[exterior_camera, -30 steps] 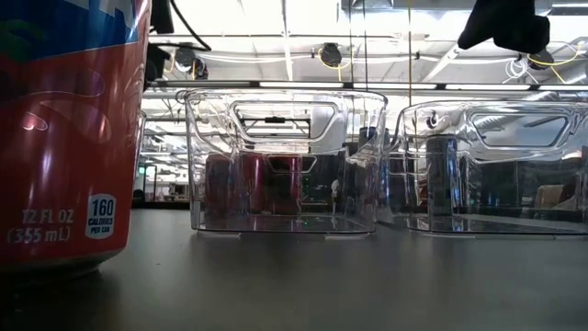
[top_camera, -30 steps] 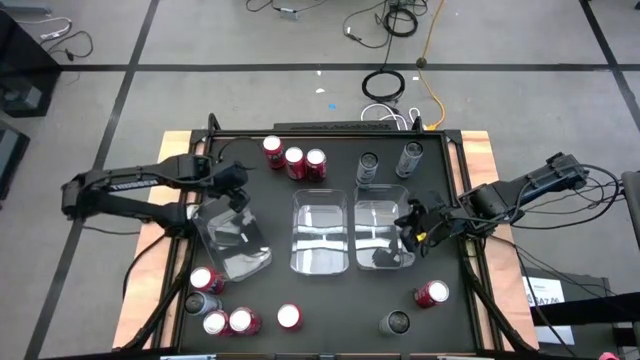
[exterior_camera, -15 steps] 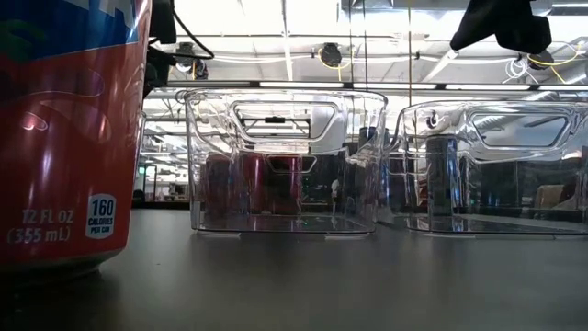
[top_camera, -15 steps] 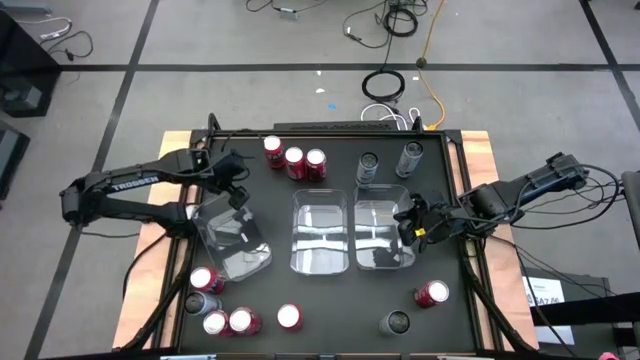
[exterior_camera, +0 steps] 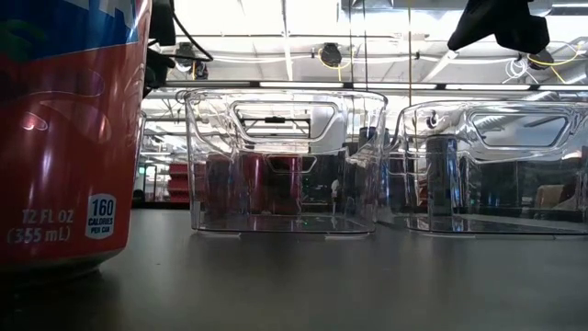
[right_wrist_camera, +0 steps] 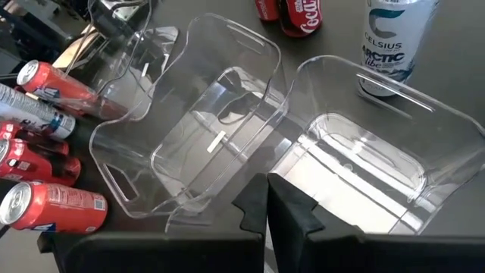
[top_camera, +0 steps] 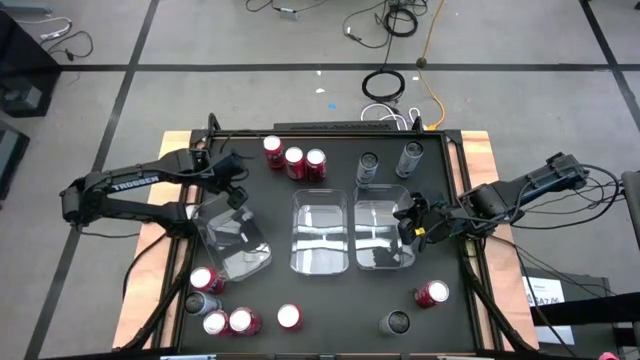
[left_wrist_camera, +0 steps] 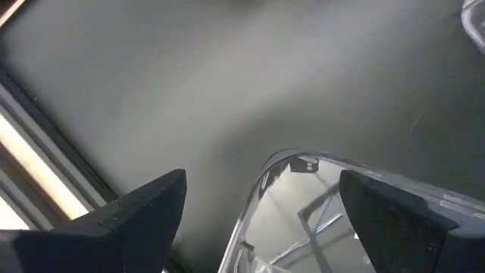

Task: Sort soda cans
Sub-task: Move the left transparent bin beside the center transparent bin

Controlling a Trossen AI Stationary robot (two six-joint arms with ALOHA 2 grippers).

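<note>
Seen from above, a dark tabletop [top_camera: 330, 300] carries three clear bins and scattered soda cans, none of them in a bin. At the left, the left hand [top_camera: 237, 192] hovers over the far end of the left bin [top_camera: 232, 238], which sits askew near the left edge; its fingers [left_wrist_camera: 144, 208] are spread wide and hold nothing, the bin's rim showing between them in the wrist view. Toward the near left corner stands a cluster of cans [top_camera: 220, 305]: a red one just beside the bin's near end, a grey one and two more red ones closer to the front edge, and a single red can [top_camera: 289, 317] a little to their right. Along the far edge, three red cans [top_camera: 294, 160] stand in a tight row. The middle bin [top_camera: 320, 232] and right bin [top_camera: 383, 232] stand side by side at the tabletop's centre, both without cans. Behind the right bin, two grey cans [top_camera: 388, 163] stand near the far edge. The right hand [top_camera: 408, 222] hangs over the right bin's right side, its fingers [right_wrist_camera: 292, 208] pressed together and holding nothing. Near the right corner at the front, a red can [top_camera: 432, 294] and a dark can [top_camera: 396, 323] stand apart.
</note>
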